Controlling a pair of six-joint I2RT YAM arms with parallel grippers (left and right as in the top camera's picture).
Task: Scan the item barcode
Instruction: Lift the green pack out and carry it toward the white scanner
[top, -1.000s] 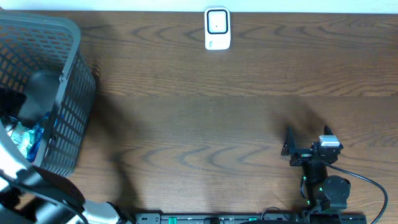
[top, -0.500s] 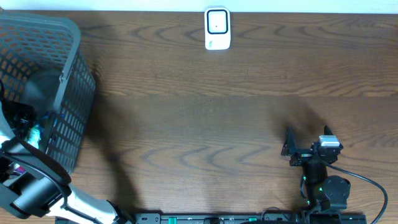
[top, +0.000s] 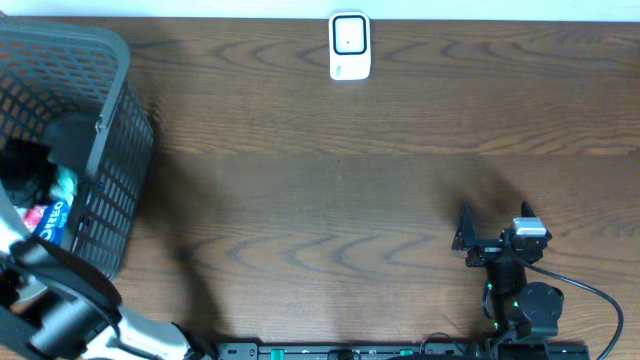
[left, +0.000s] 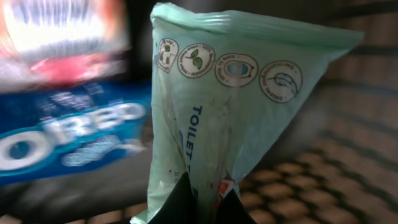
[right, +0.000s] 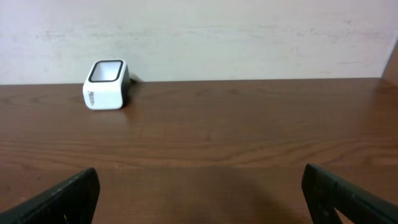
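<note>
Mint-green pkt w/ "TOILET" print, upright, in basket beside Oreo pack, white scanner at far edge of table

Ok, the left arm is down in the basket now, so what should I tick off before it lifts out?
1. Left gripper shut on the green packet: ok.
2. Hold is secure: cannot tell, only the packet's bottom edge is pinched.
3. Oreo pack not caught in the jaws: ok, it lies beside the packet.
4. Barcode found: not ok, none on the face shown.
5. Scanner unobstructed on the table: ok.
6. Right gripper open, holding nothing: ok.
</note>
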